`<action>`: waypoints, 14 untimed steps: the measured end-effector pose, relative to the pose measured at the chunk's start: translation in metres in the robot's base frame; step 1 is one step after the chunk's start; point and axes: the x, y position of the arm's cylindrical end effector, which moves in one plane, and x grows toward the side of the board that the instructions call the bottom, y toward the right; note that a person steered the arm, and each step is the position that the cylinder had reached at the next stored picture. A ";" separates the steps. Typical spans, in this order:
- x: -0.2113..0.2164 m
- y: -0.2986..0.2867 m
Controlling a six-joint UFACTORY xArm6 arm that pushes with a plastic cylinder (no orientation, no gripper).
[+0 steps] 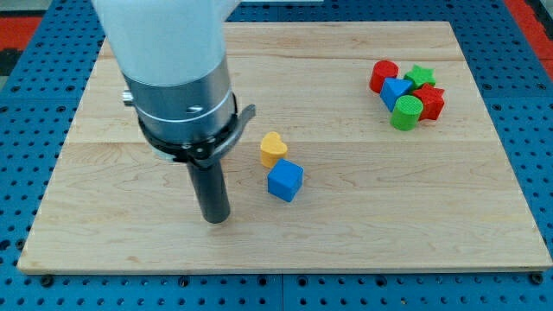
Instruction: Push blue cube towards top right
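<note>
While the dark rod's tip [216,218] (no pincer to open or close) sits left of it, apart, the small blue plastic cube [285,181] lies mid-board, touching a yellow heart-shaped block [273,149]; prob. light, rigid, slides easily w/ a lower-left face push.

The arm's white upper body [164,34] is cut off by the view's top edge, and the blue triangular block [395,89] is partly hidden among clustered neighbours.
</note>
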 end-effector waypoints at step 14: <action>-0.170 0.113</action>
